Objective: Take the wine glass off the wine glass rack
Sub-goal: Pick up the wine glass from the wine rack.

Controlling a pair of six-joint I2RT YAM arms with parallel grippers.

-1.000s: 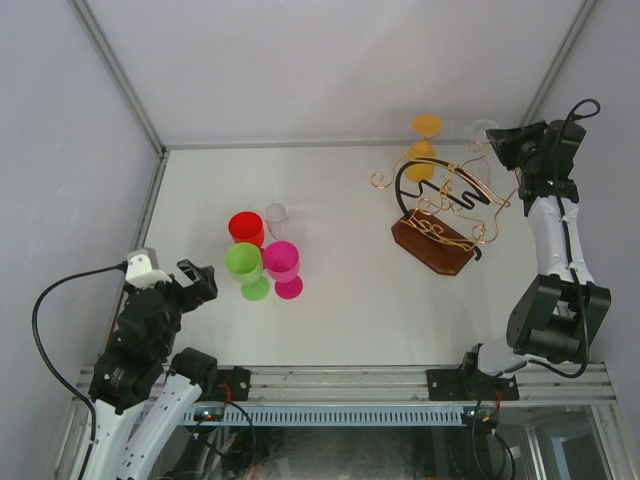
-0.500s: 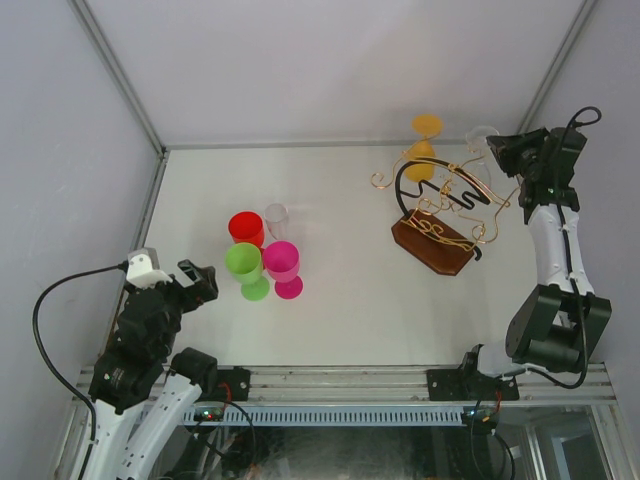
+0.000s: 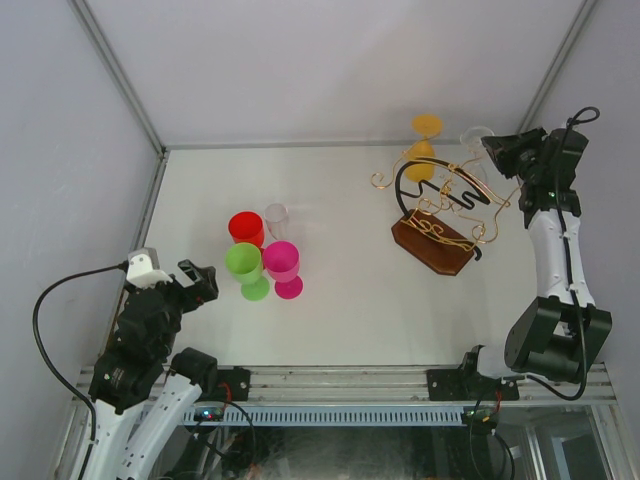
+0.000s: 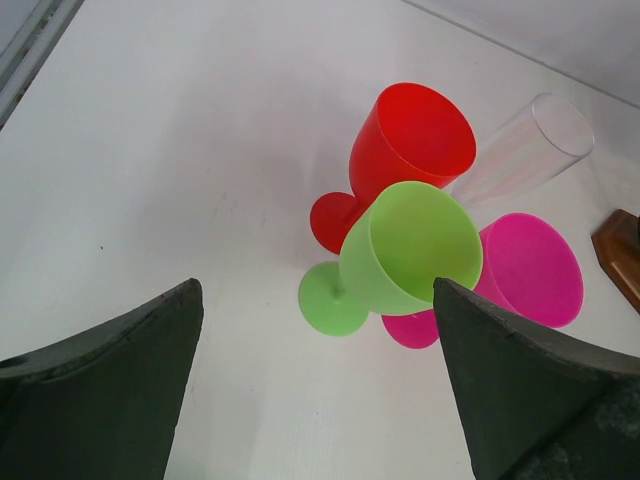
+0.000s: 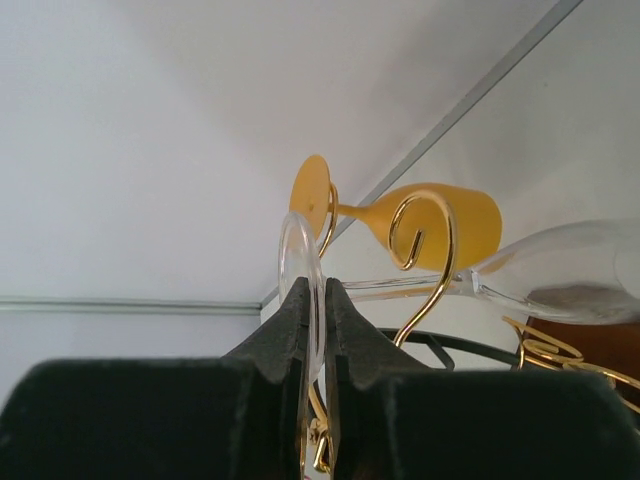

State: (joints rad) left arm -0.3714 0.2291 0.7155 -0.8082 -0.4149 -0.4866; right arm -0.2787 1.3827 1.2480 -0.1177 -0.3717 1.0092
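The left arm (image 3: 150,330) has black, blocky joint housings, white link shells and a small white box (image 3: 143,266) near its wrist. A thin black cable (image 3: 36,312) trails from it. The right arm (image 3: 555,240) has white tubular links, black joints and a looped black cable (image 3: 585,110). Both pairs of jaws are matte, dark and wedge-shaped.

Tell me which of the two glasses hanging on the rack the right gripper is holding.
The clear wine glass: the right gripper pinches its round foot. The orange glass hangs free beside it.
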